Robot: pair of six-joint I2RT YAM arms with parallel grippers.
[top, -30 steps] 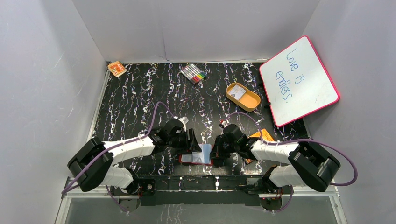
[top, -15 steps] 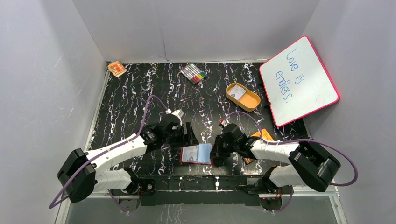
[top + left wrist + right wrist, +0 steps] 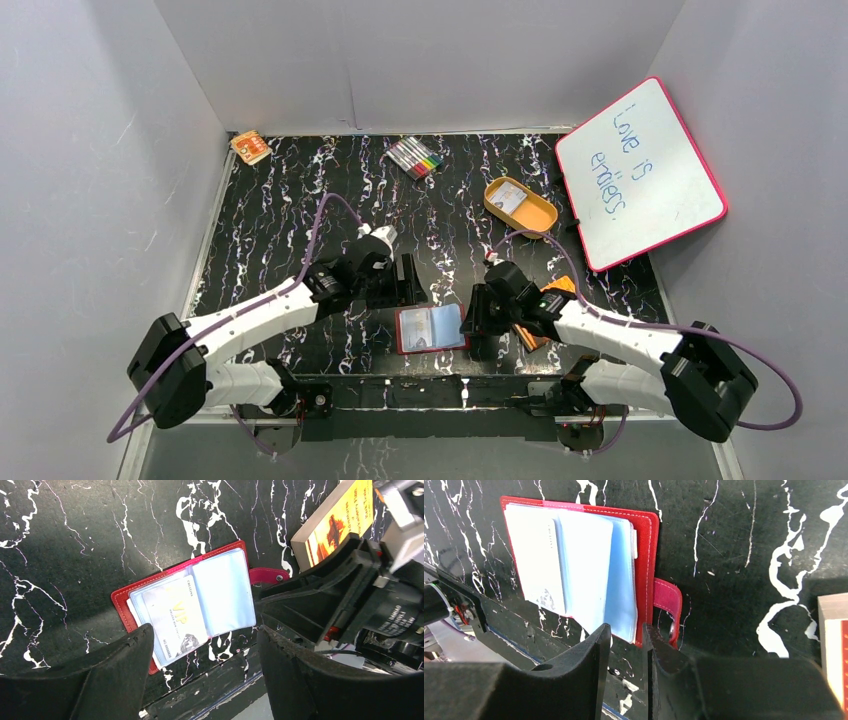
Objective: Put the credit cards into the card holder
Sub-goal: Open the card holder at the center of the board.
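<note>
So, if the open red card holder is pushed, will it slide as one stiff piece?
Probably not. The card holder lies flat, but its clear sleeves look floppy and may fan. The card inside could slip free.

A black counter (image 3: 270,230) veined with white like marble fills the floor of a plain enclosure. Pale grey walls close it in: a back wall (image 3: 420,60), a left wall (image 3: 90,200) and a right wall (image 3: 770,120). Soft, even light. A metal rail (image 3: 450,408) runs along the near edge.
</note>
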